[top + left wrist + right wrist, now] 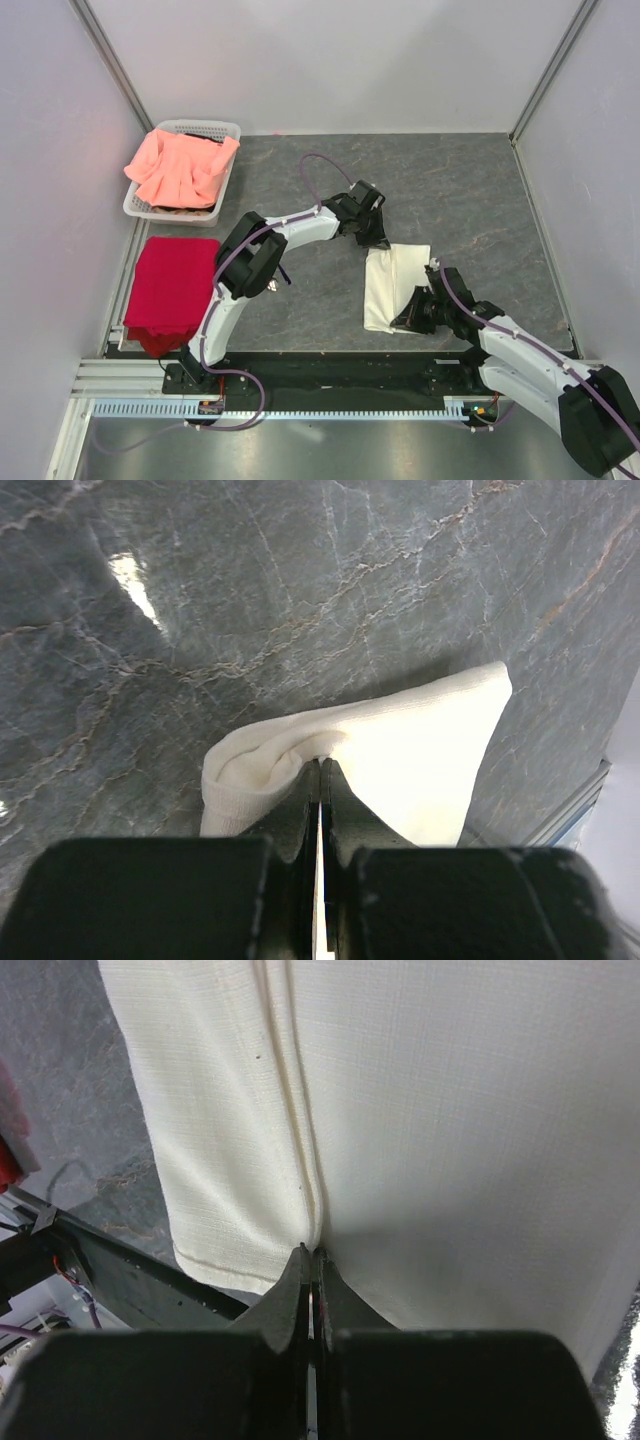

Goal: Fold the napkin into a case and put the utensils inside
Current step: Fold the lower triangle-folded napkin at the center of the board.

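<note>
The cream-white napkin (396, 284) lies folded into an upright rectangle on the grey table; whether it forms the case I cannot tell. My left gripper (374, 240) is at its far left corner, shut on a bunched-up edge of the cloth (322, 763). My right gripper (408, 318) is at the near edge, its jaws shut on a raised pleat of the napkin (312, 1251). In the right wrist view the napkin (450, 1110) fills most of the picture, with a seam running up from the fingertips. In the left wrist view the napkin (420, 750) spreads away to the right. The utensils are partly in view beside my left arm.
A white basket (205, 128) holding a salmon-pink cloth (180, 165) stands at the back left. A red cloth (172, 285) lies at the left edge. Pale walls close in three sides, and a metal rail (280, 408) runs along the near edge.
</note>
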`<state>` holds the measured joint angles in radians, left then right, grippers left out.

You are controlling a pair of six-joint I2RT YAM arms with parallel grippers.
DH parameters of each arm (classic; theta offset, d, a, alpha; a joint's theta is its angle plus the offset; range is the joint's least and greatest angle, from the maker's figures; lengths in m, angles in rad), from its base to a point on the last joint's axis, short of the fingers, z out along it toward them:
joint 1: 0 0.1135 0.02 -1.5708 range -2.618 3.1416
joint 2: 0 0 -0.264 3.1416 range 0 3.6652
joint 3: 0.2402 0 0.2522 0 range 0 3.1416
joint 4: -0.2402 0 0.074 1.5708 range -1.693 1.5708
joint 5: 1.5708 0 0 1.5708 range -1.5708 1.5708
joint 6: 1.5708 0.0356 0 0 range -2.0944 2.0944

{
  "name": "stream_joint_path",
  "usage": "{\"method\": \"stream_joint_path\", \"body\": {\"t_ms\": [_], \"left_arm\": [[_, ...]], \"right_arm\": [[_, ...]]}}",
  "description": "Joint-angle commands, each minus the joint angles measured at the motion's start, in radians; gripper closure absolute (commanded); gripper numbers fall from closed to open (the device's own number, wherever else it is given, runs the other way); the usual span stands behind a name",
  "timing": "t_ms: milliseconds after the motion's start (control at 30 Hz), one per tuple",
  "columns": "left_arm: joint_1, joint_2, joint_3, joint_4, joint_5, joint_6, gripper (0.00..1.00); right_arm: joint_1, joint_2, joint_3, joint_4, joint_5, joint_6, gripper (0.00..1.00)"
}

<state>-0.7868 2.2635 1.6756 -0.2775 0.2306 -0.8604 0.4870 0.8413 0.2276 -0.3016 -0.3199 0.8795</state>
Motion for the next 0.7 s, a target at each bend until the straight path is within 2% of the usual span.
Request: {"method": "stream_joint_path", "body": {"t_ms": [0,100,167,233,300,333,600,667], "left_arm": [[-0.003,-0.036,0.003,0.063,-0.001,-0.032,0.98],[-0.003,-0.039,-0.01,0.064,0.013,-0.025,0.96],[-0.003,-0.045,-0.014,0.072,0.027,-0.017,0.91],[-0.003,-0.053,-0.017,0.081,0.056,-0.008,0.81],[-0.003,-0.062,-0.024,0.093,0.075,-0.003,0.73],[-0.003,-0.071,-0.024,0.096,0.091,-0.002,0.71],[0.003,-0.113,-0.027,0.086,0.142,0.012,0.56],[0.006,-0.134,-0.03,0.084,0.144,0.014,0.54]], "right_arm": [[0.005,0.062,0.009,-0.007,0.036,-0.022,1.0],[0.007,0.073,0.048,-0.022,0.059,-0.049,1.0],[0.007,0.065,0.088,-0.069,0.083,-0.068,0.87],[0.007,0.045,0.136,-0.131,0.126,-0.1,0.78],[0.007,0.035,0.165,-0.162,0.148,-0.119,0.75],[0.007,0.038,0.191,-0.184,0.163,-0.134,0.66],[-0.027,0.157,0.326,-0.197,0.222,-0.238,0.42],[-0.076,0.186,0.36,-0.195,0.223,-0.29,0.4]]}}
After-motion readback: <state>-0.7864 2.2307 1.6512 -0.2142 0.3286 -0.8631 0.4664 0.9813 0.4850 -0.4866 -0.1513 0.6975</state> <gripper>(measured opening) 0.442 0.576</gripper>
